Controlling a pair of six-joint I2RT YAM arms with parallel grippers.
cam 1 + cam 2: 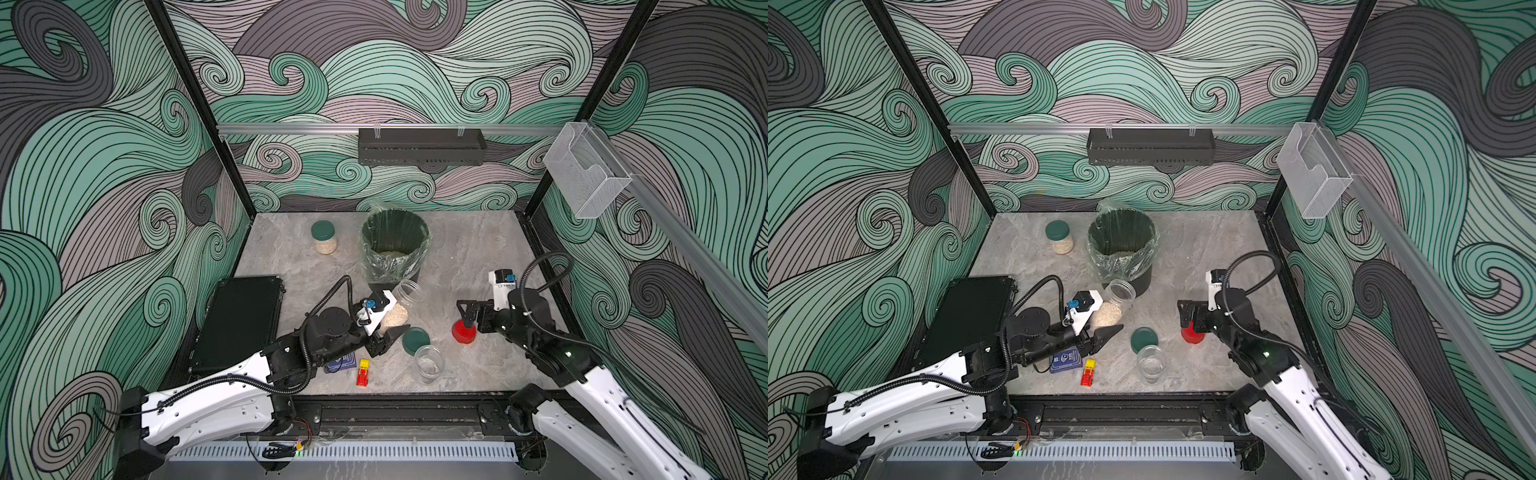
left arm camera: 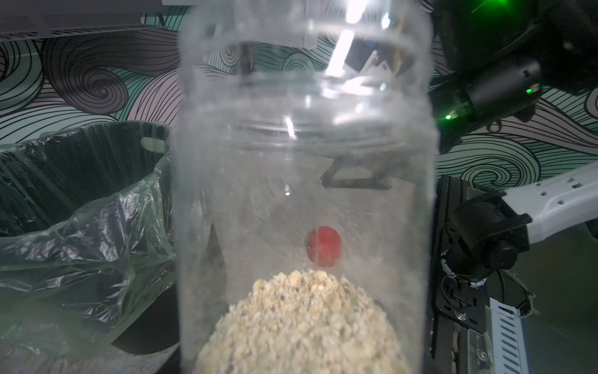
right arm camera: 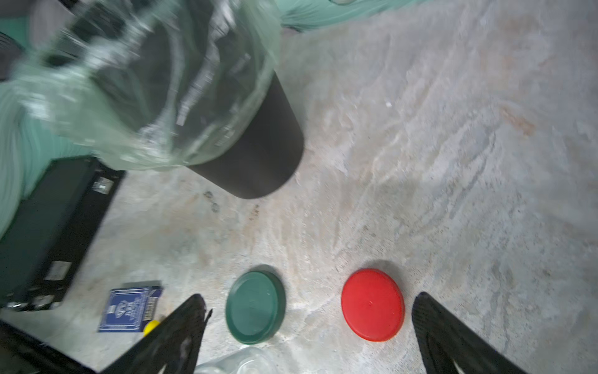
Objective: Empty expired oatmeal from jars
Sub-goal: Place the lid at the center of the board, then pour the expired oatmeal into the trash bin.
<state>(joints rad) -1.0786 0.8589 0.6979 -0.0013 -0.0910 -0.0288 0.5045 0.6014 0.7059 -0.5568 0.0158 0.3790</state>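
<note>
— What's nearest on the worktop?
— A toy car, a blue card box and an empty jar, upright with no lid.
— Behind those?
— A green lid lies flat just past the empty jar, with a red lid beside it. The right claw hangs over the red lid, jaws wide, gripping nothing.
— And the left claw?
— The left claw is clamped on a tilted jar, its open mouth leaning toward the bin. Oatmeal sits heaped in its lower end.
— Farther back?
— The bin, lined with clear plastic, has some oatmeal at the bottom. Near it, toward the left arm's side, stands a lidded jar, green cap on, oatmeal inside
</note>
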